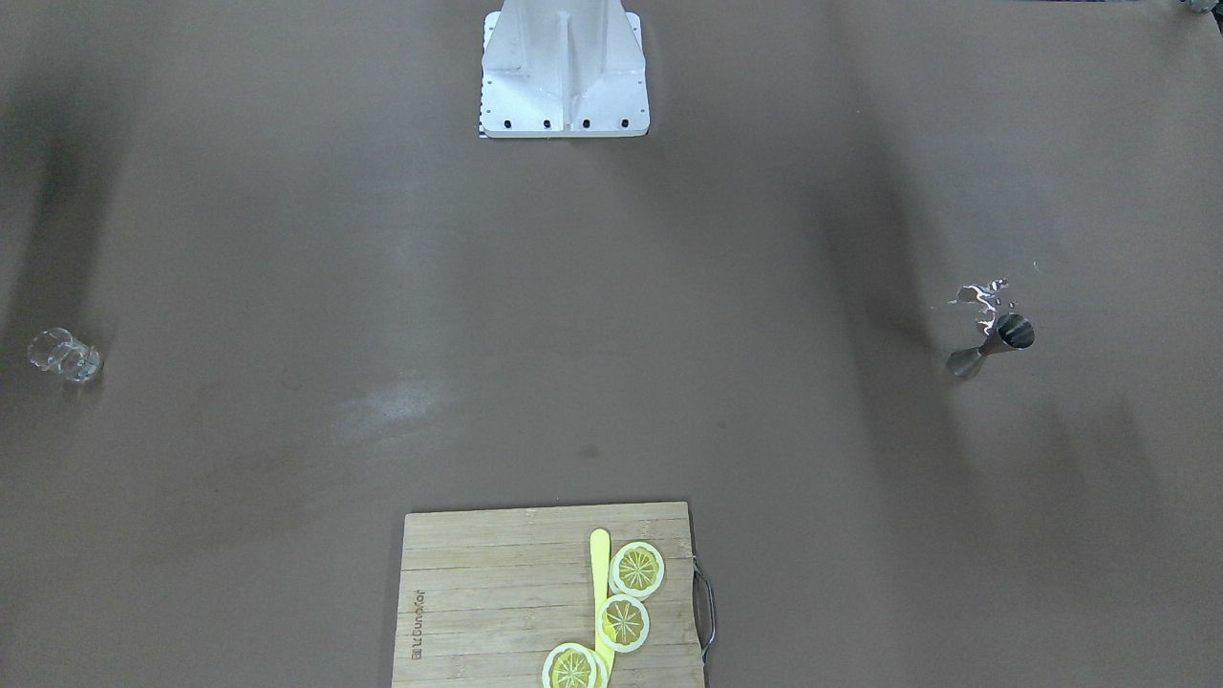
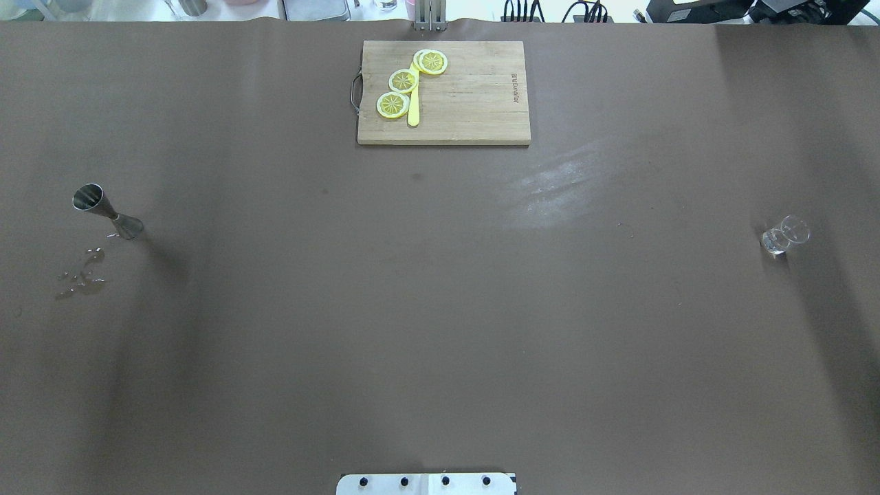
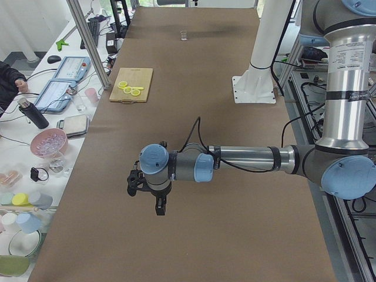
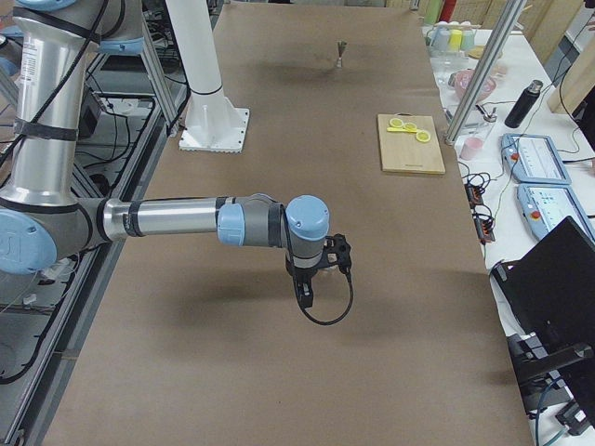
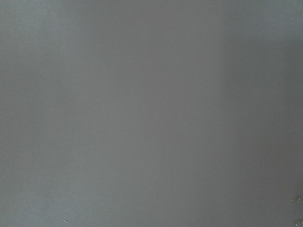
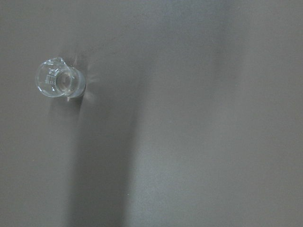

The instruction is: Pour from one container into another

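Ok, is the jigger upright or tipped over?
Upright: the jigger stands on one cone, open mouth up. A small puddle lies beside it.

Table (image 2: 440,309) lies open between jigger (image 2: 108,212) and glass (image 2: 785,236), well apart; cutting board (image 2: 474,103) at far edge, puddle (image 2: 84,275) beside jigger.

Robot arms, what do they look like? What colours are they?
Both the left arm and the right arm are shiny silver tubes with grey joints and round light-blue caps. Each ends in a small black hand, the left hand and the right hand, with a thin black cable looping nearby.
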Robot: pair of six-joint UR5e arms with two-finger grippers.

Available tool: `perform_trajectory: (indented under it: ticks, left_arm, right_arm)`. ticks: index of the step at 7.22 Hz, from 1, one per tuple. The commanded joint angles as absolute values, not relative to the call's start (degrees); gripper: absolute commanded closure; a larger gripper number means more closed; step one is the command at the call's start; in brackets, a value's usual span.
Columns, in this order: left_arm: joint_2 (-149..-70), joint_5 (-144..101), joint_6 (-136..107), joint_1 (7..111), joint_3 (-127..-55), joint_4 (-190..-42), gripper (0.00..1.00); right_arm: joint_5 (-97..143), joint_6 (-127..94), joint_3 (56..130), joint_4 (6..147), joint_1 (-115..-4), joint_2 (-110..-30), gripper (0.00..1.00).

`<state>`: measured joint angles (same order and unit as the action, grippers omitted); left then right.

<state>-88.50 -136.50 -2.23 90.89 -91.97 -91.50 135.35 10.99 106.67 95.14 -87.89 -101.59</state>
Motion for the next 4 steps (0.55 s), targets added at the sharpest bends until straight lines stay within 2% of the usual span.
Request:
perform_trajectory:
  ticks: [1, 4]
  left_arm:
    - [-88.42, -137.46, -2.46, 90.97, -93.59, -91.41, 0.02]
    - [-88.42, -137.46, -2.46, 90.97, -93.17, -91.49, 0.02]
  right_arm:
    - [135.35, 11.07, 106.61, 95.1, -87.89, -101.6, 0.0]
    - [135.09, 11.07, 106.61, 95.1, -87.89, -101.6, 0.0]
